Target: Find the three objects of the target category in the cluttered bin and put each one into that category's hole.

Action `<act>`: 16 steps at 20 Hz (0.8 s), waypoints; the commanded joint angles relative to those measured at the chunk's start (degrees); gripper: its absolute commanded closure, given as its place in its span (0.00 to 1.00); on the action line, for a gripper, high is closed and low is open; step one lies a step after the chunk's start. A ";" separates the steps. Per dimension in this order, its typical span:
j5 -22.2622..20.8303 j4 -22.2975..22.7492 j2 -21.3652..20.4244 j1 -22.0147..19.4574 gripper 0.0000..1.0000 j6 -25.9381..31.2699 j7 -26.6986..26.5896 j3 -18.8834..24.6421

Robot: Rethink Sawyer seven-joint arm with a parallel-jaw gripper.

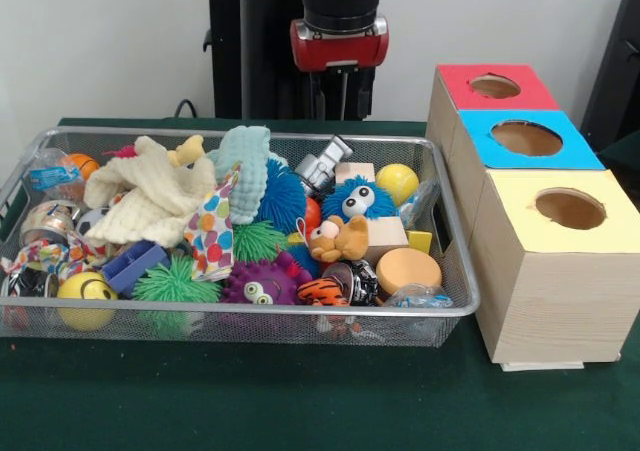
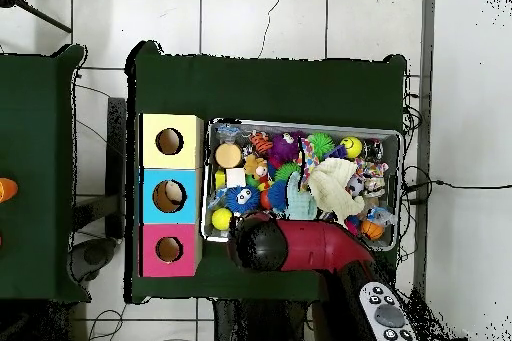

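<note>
Red-and-black arm's gripper (image 1: 338, 115) hangs low over the wire-mesh bin (image 1: 455, 271), apparently at the metal toy robot (image 1: 322, 167); finger state: open. Risk: dense clutter, a grasp may snag the neighbouring blue spiky ball (image 1: 283, 199)

Wire-mesh bin (image 1: 455, 301) heaped with toys; beside it, three wooden boxes in a row: red-topped hole (image 1: 494, 86), blue-topped hole (image 1: 527, 137), yellow-topped hole (image 1: 570, 208).

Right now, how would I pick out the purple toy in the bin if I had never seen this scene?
Start at the wire mesh bin on the green table, left of the three wooden boxes. Look along the rim nearest the front camera, about midway. The purple spiky ball sits there between a green spiky ball and a tiger-striped toy; it alone is purple, with two googly eyes.
</note>
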 commanded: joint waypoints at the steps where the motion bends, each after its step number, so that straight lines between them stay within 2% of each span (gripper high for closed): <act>1: -2.54 -0.60 -1.90 -2.20 0.00 3.42 -2.35 4.98; 5: -1.21 0.88 -4.90 -2.57 0.00 6.07 -2.54 5.70; 8: 0.47 2.38 -8.97 -3.67 0.00 9.66 -3.70 6.48; 11: 0.61 1.19 -10.14 -4.38 0.00 12.33 -4.59 6.85; 13: 0.35 2.02 -11.46 -5.45 0.00 12.65 -5.44 7.12; 16: -0.08 -0.19 -10.88 -6.08 0.00 14.23 -5.92 7.79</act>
